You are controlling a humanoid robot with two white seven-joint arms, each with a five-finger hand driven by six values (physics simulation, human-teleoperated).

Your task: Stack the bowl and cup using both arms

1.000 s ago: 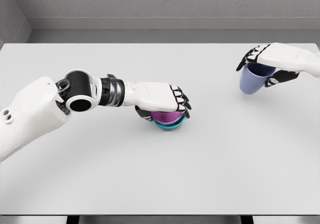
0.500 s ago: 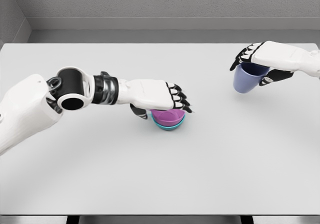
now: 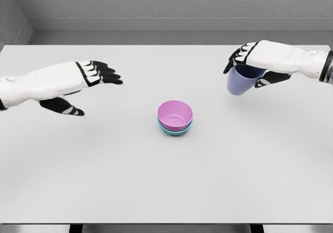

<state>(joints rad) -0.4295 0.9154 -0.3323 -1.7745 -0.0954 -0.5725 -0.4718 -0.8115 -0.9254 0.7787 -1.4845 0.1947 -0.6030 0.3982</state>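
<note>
Bowls at frame centre: pink bowl nested upright in teal bowl on the desk, openings up, teal mostly hidden. Blue cup at upper right, held off the desk, tilted, mouth up under the palm. Right hand grips its rim; handle not visible. Left hand at left, fingers spread, holding nothing, forearm cut off.

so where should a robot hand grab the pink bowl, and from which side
Take the pink bowl by its rim, coming from above. It sits upright, nested in the teal bowl, so only the rim and upper wall are exposed. The open left robot hand is free.
</note>
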